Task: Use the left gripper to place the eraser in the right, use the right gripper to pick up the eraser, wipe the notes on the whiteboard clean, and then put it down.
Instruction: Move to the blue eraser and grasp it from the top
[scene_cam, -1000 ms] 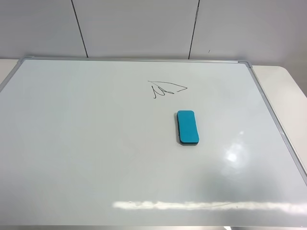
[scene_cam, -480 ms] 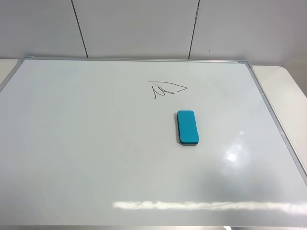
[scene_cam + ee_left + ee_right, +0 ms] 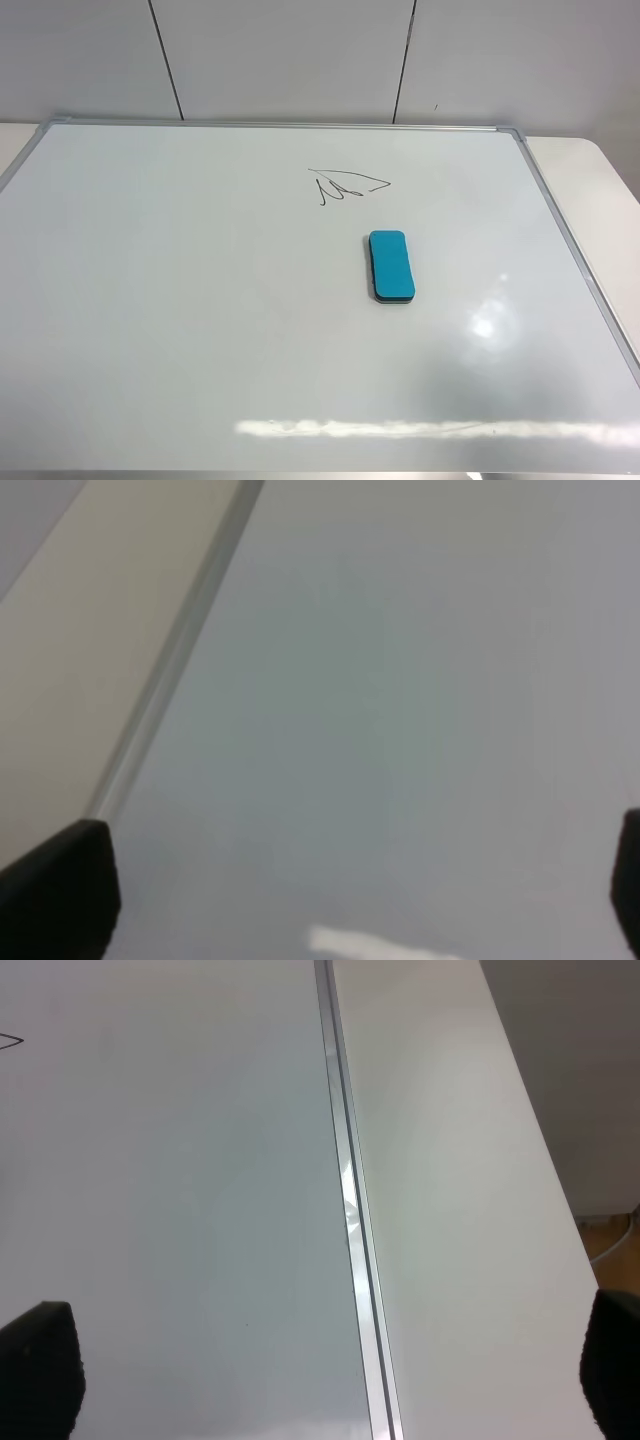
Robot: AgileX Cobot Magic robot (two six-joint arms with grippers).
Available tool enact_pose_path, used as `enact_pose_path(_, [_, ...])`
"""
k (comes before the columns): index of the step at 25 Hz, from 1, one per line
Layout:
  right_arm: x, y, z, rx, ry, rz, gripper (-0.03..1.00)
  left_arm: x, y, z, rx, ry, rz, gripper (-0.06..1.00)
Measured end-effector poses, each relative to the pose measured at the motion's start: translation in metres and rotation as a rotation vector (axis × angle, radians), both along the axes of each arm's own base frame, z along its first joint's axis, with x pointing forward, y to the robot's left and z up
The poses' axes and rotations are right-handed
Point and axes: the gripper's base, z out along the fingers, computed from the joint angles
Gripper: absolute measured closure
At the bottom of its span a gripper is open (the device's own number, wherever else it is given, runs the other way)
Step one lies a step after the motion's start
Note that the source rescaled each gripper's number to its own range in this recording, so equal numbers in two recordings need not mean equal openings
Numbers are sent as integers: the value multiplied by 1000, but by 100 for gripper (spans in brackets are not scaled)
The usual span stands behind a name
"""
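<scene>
Two dark-tipped tools, left tool (image 3: 340, 890) and right tool (image 3: 327, 1370), are gaping empty in wrist views over the glossy white silver-framed whiteboard (image 3: 150, 300); only the high view is showing the teal-blue oblong eraser (image 3: 391, 266) lying on it near the black scribbled notes (image 3: 345, 185).

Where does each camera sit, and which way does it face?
Exterior high: mounted high, looking down on the glossy white silver-framed whiteboard, teal-blue oblong eraser and black marker scribble; no robot parts show.
Left wrist: on the left arm, facing the board's frame edge; left gripper fingertips show, open.
Right wrist: likewise at the frame; right gripper open.
Shared: right wrist and exterior both catch the scribble.
</scene>
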Motion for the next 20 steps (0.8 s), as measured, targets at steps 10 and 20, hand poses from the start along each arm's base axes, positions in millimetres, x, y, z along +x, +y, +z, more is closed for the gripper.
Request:
enact_pose_path(10, [0,0,0,0,0,0,-3,0,0,0,0,0,0,-6])
enact_pose_path(20, [40,3,-1,62,247,0,-3,0,0,0,0,0,0,-6])
